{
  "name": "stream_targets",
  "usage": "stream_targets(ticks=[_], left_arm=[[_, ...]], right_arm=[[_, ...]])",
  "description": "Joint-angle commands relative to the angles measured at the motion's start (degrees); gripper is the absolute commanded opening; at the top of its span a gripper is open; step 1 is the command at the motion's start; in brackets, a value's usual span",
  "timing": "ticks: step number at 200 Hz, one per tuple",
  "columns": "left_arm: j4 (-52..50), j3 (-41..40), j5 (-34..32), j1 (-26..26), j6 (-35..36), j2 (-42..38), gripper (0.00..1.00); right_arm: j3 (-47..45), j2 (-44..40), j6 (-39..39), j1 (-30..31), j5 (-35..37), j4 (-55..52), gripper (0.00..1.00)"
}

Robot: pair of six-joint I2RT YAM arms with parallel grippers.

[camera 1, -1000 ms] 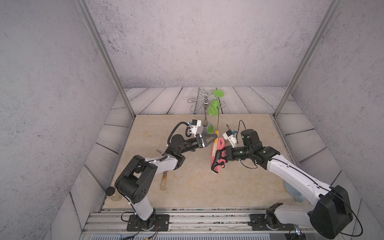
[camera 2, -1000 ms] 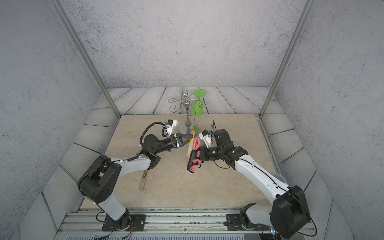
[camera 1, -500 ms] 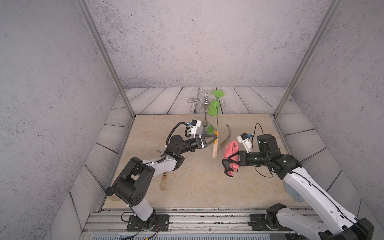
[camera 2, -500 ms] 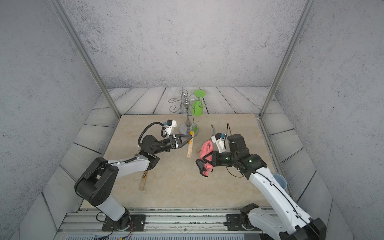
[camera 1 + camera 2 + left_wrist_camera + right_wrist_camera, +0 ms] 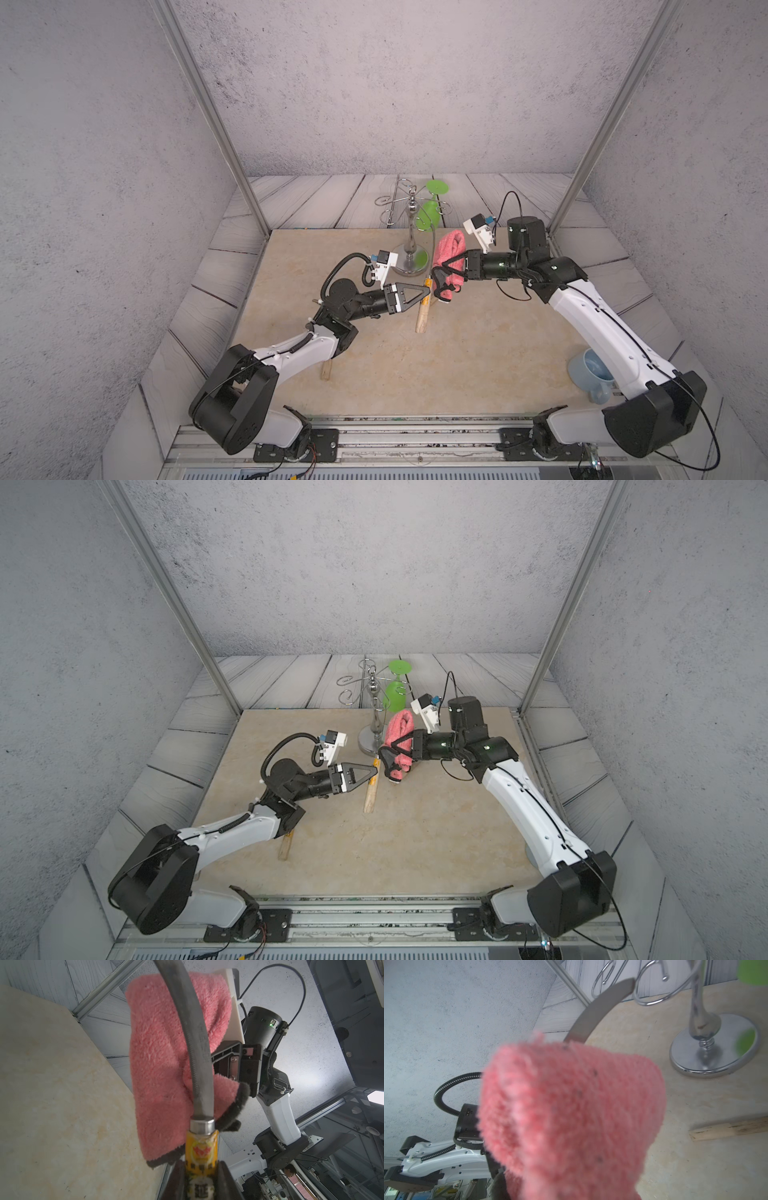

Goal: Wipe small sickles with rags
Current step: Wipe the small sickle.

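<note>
The right gripper (image 5: 441,272) was clamped narrow on the pink terry rag (image 5: 449,251), which hung folded over its jaws with a black strap end trailing below. The left gripper (image 5: 424,293) was closed tight on the small sickle (image 5: 422,318), a dark-grey curved metal blade on a pale wooden handle. It pinched the sickle at the yellow-black label band (image 5: 202,1148), blade up and handle pointing down at the slab. Both met near the centre of the beige stone-look table slab (image 5: 478,374), a little toward 12 o'clock.

In the left wrist view the rag lay just behind the blade (image 5: 199,1047), apparently touching its flat. A good stroke would probably press the fold onto that flat and follow the curve from the metal collar toward the tip. The toothed inner edge looked likely to snag the terry, and the strap hung close to the collar. The round handle could twist in the pinch.

The chrome wire-armed stand (image 5: 409,249) stood at 12 o'clock, just beyond the blade, and its loops looked like the main obstruction near the tip. A green plastic goblet (image 5: 430,210) hung upside down on it. A pale blue mug (image 5: 590,374) sat at 4 o'clock, well apart. A second pale wooden handle (image 5: 326,370) lay at 8 o'clock, partly under the left arm.
</note>
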Motion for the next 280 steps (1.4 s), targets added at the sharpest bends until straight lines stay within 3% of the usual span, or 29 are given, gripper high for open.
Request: stream_targets(ticks=[1, 119, 280], left_arm=[[-0.49, 1.90, 0.88, -0.26, 1.83, -0.54, 0.00], [-0.96, 8.17, -1.11, 1.21, 3.24, 1.66, 0.00], [-3.39, 7.58, -4.10, 6.92, 4.98, -1.94, 0.00]], right_arm=[[1.85, 1.16, -1.46, 3.43, -2.37, 1.33, 0.18], [-11.47, -4.91, 0.35, 12.17, 0.18, 4.79, 0.19], [-20.47, -9.83, 3.28, 16.26, 2.67, 7.19, 0.19]])
